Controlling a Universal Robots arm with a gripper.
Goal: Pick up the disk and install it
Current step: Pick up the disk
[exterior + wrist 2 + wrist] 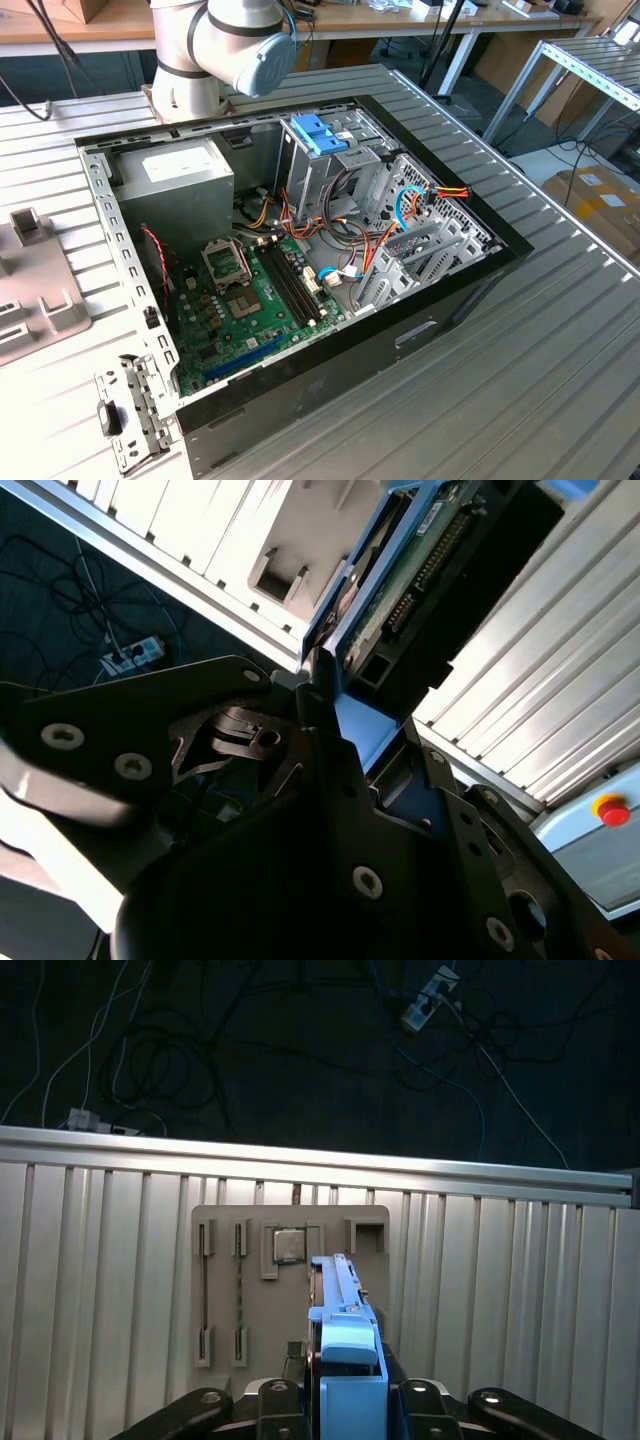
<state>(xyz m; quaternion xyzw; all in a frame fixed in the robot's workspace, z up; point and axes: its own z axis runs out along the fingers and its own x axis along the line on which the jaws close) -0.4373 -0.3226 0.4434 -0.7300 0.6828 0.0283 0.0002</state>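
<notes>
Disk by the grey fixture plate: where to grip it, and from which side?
Take the disk by its long blue side, pinching across its thin width, coming in across its length. In the first wrist view it is edge-on before the grey fixture plate, long side nearest the pincer, which is shut on that side.

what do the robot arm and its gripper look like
The arm is a stout silver-grey tube with black rings and a pale blue joint cap in the exterior view. The gripper is matte black: flat angular linkage plates dotted with silver screw heads in both wrist views.
</notes>
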